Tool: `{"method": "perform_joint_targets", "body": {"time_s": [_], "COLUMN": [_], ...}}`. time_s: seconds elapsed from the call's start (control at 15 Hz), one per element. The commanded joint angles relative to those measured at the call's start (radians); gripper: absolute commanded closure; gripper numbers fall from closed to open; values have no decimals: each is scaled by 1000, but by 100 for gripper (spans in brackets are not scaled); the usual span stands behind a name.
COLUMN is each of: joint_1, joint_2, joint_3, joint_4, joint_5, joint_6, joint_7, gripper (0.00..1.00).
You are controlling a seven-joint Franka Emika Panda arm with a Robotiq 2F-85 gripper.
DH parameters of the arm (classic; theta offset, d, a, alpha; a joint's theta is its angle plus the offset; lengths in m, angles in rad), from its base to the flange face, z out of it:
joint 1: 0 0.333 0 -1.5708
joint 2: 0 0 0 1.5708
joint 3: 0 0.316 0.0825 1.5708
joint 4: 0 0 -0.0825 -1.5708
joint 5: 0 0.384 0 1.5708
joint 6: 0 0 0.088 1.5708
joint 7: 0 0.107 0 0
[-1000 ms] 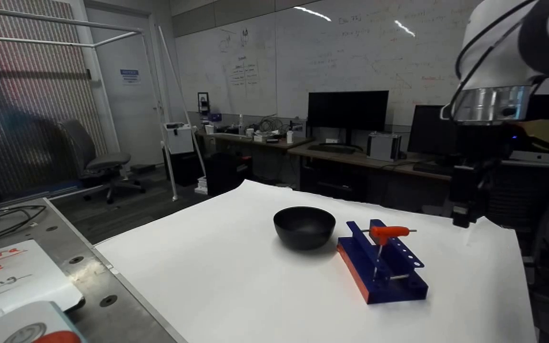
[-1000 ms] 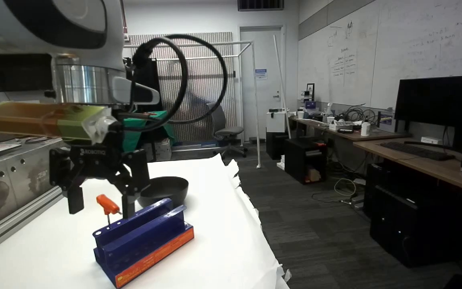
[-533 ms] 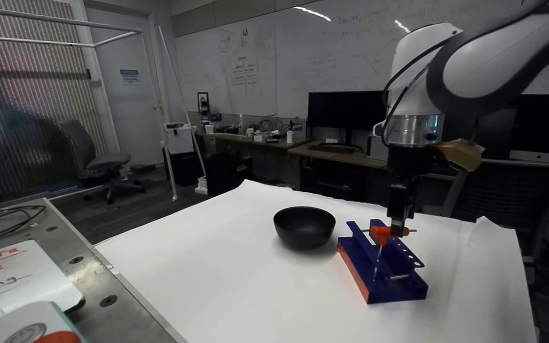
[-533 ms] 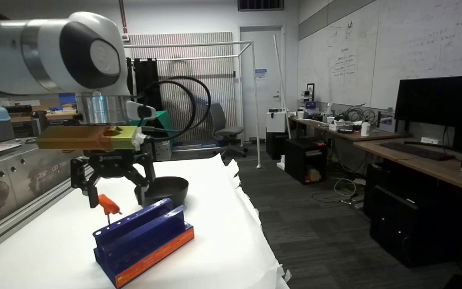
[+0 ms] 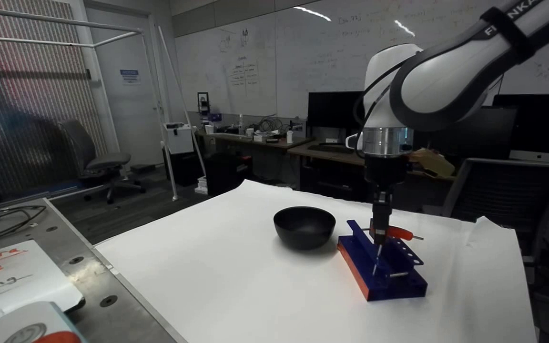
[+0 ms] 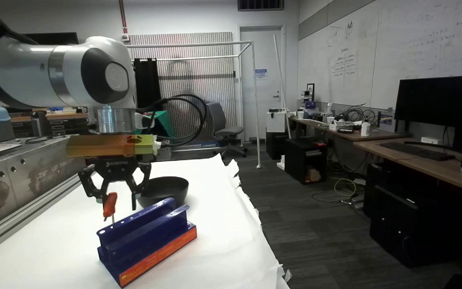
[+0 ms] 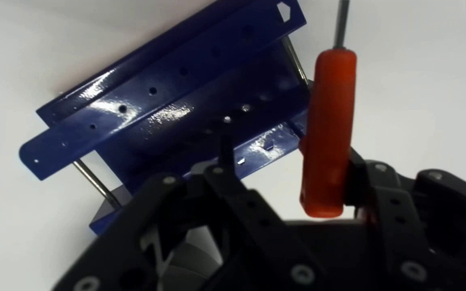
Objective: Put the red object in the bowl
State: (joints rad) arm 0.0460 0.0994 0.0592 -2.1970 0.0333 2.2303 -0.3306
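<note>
The red object, a T-handled hex key (image 7: 330,121), stands with its metal shaft down in the blue holder. My gripper (image 6: 119,202) is lowered around its handle (image 6: 110,205), jaws part-way together. In the wrist view the handle lies against the right-hand finger (image 7: 356,178), while a gap separates it from the left-hand finger (image 7: 227,157). So the jaws are open with the handle between them, touched on one side. The black bowl (image 5: 304,233) sits upright on the white sheet beside the holder; no contents are visible from these angles.
The blue holder (image 5: 398,291), with an orange side strip and rows of holes, stands close to the bowl under the gripper. White paper (image 5: 236,286) covers the table, bordered by a metal edge (image 5: 127,290). A chair (image 5: 508,190) stands behind the table.
The gripper has come down and across onto the red handle, and its jaws have drawn closer together. The handle has turned on its shaft, and the blue holder has shifted slightly.
</note>
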Motion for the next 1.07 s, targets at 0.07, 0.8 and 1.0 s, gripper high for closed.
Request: {"method": "perform_joint_targets", "body": {"time_s": [0.07, 0.8, 1.0], "joint_1": [-2, 8, 0], "joint_2": [-12, -157, -146], "joint_3": [11, 6, -12], "joint_4": [23, 101, 110], "joint_5": [-5, -4, 72], "joint_6": [-38, -181, -115], "joint_7": [-44, 160, 225], "gripper": [81, 90, 91]}}
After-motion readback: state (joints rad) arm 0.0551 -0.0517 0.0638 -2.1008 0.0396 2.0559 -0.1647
